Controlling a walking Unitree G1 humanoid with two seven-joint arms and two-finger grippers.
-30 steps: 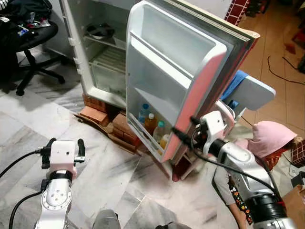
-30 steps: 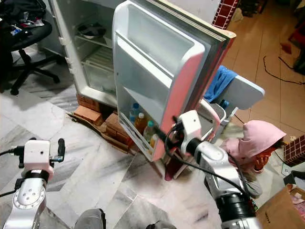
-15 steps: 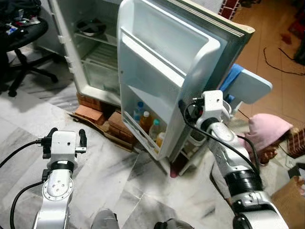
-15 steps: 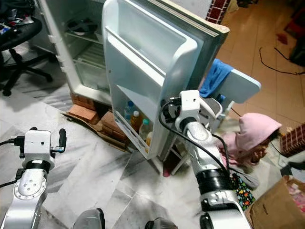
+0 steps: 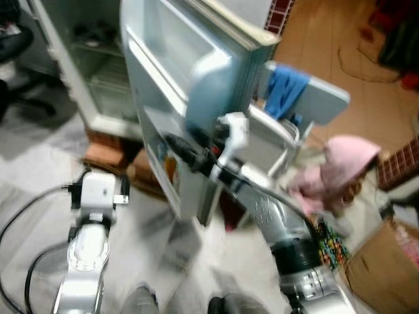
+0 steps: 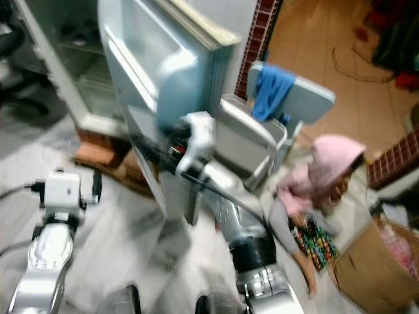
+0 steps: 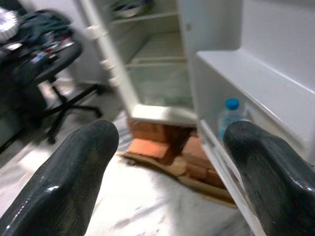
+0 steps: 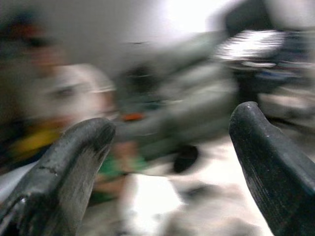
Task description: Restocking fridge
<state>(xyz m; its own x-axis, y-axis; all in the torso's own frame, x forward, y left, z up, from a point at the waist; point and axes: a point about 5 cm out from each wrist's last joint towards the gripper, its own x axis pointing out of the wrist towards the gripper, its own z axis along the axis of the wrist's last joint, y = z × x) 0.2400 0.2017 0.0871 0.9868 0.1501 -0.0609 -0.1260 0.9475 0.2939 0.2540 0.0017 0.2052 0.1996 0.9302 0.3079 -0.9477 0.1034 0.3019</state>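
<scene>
Our right gripper (image 5: 175, 145) is at the free outer edge of the open fridge door (image 5: 180, 78), its fingers (image 8: 268, 162) spread apart with nothing between them. Our left gripper (image 7: 167, 172) hangs low over the floor, fingers wide and empty; just ahead of it a bottle (image 7: 229, 118) stands in the door's bottom shelf. Beyond the door we see a chair (image 5: 308, 108) and a person in a pink hood (image 5: 337, 163).
</scene>
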